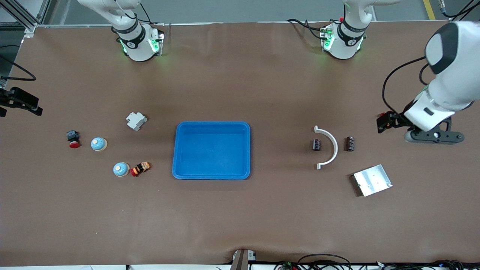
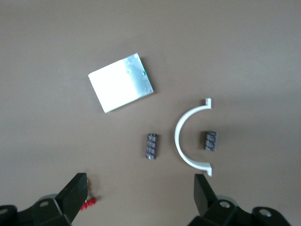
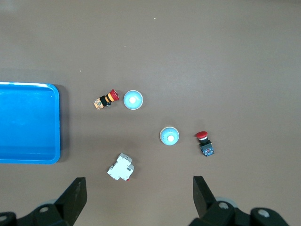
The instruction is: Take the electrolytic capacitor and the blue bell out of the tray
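Two dark capacitors (image 1: 317, 144) (image 1: 350, 143) lie on the table toward the left arm's end, one on each side of a white curved piece (image 1: 329, 148). In the left wrist view they show as capacitors (image 2: 151, 146) (image 2: 210, 141). Two pale blue bells (image 1: 99, 144) (image 1: 121, 169) stand toward the right arm's end, seen in the right wrist view as bells (image 3: 169, 136) (image 3: 133, 100). My left gripper (image 1: 388, 122) (image 2: 139, 195) hangs open and empty over the table's end, beside the capacitors. My right gripper (image 1: 20, 102) (image 3: 138, 195) hangs open and empty at the right arm's end.
A blue tray (image 1: 180, 150) (image 3: 54, 122) sits mid-table. A metal plate (image 1: 372, 180) (image 2: 121, 82) lies nearer the front camera than the capacitors. A white breaker (image 1: 136, 120) (image 3: 121, 167) and two red push buttons (image 1: 73, 138) (image 1: 140, 168) lie around the bells.
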`<state>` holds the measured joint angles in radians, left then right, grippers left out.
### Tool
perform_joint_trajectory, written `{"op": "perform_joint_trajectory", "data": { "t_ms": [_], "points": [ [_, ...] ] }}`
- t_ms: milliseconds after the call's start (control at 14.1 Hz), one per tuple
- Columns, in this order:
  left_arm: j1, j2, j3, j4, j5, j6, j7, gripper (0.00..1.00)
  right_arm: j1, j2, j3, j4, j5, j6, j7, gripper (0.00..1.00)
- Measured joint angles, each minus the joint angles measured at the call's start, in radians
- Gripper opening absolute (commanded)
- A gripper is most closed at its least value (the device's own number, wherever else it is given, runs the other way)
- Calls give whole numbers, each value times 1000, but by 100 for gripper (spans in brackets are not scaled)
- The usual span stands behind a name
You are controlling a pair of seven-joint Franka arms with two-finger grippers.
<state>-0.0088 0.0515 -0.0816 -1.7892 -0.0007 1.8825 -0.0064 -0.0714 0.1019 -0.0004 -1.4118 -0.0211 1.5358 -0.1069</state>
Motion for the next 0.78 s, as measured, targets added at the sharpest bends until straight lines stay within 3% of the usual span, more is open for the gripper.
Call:
{"op": "perform_joint_trajectory", "data": {
  "t_ms": [283,779],
  "points": [
    [-4,-30,0,74,-16,-125,0,100,0,0,0,0,0,0,0,100],
    [-4,-82,21,87,-20,-140,-2,100,0,0,-1,0,0,0,0,100]
  ]
}}
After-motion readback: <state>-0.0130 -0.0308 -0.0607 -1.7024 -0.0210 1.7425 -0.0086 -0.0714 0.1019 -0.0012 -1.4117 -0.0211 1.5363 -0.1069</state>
